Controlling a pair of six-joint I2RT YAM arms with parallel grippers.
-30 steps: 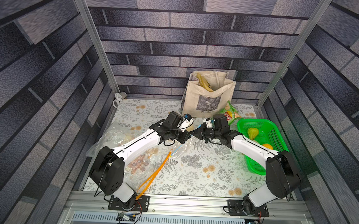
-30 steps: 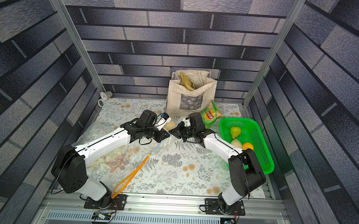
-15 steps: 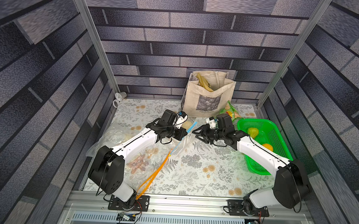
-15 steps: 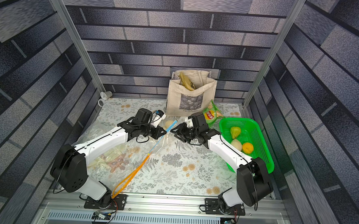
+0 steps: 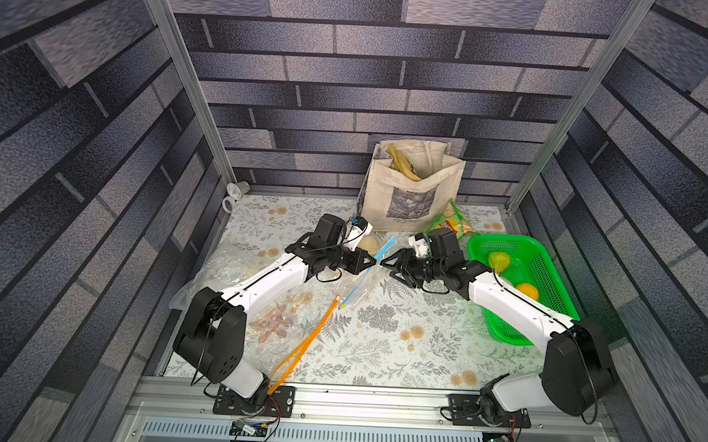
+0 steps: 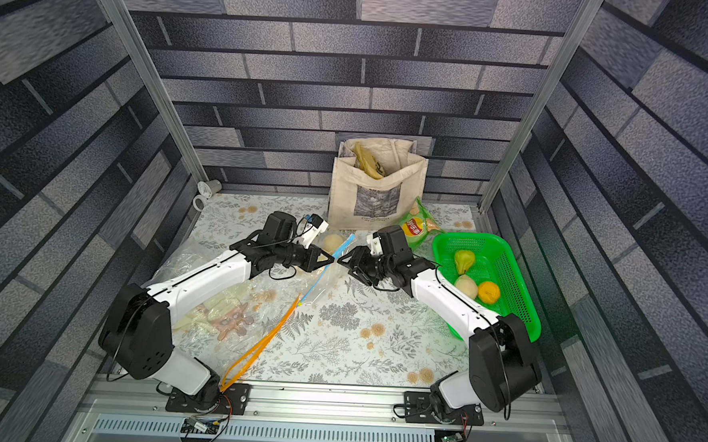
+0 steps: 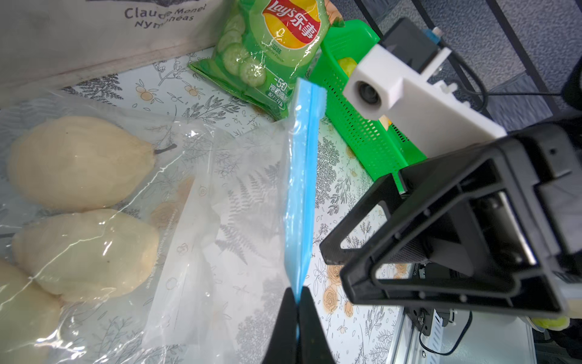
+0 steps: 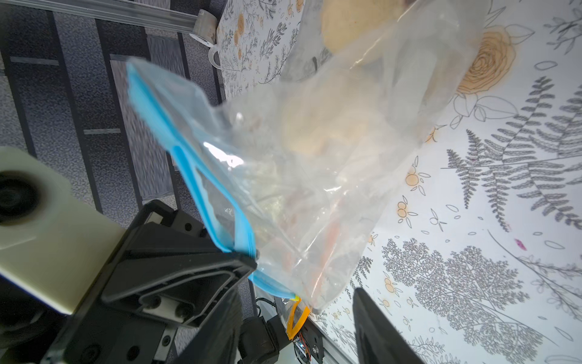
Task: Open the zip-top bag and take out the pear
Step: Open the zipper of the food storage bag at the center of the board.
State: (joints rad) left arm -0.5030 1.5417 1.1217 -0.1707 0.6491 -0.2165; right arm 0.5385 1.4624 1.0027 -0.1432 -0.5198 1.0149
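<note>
The left gripper (image 7: 296, 296) was clenched partway along the single blue zip strip (image 7: 303, 176) of the zip-top bag (image 7: 245, 195). The strip ran straight out from between its fingertips. In the right wrist view the strip's two tracks gaped apart along a stretch next to those tips. The bag's clear body sagged from the strip down to the flowered table (image 5: 379, 348).

The right gripper (image 5: 386, 263) faced it tip to tip and was released. Its two fingers (image 8: 371, 318) stood apart and pinched nothing.

Past the left gripper's tips, on the side of the strip away from the right gripper, three pale pears (image 7: 78, 160) showed through clear plastic. Whether all three shared the held bag could not be told. In both top views only one showed, just beyond the left gripper.

Behind the right gripper, beside its wrist, one green basket (image 6: 520, 276) held three fruits: one green pear (image 6: 463, 261), one pale fruit (image 6: 466, 286) and one orange (image 6: 489, 291). One chip packet (image 5: 452, 225) lay just beyond the right gripper. One tote bag (image 5: 412, 192) stood farther out, beyond both grippers. One more bag, with an orange zip (image 5: 309, 336), lay on the near side of the left gripper.
</note>
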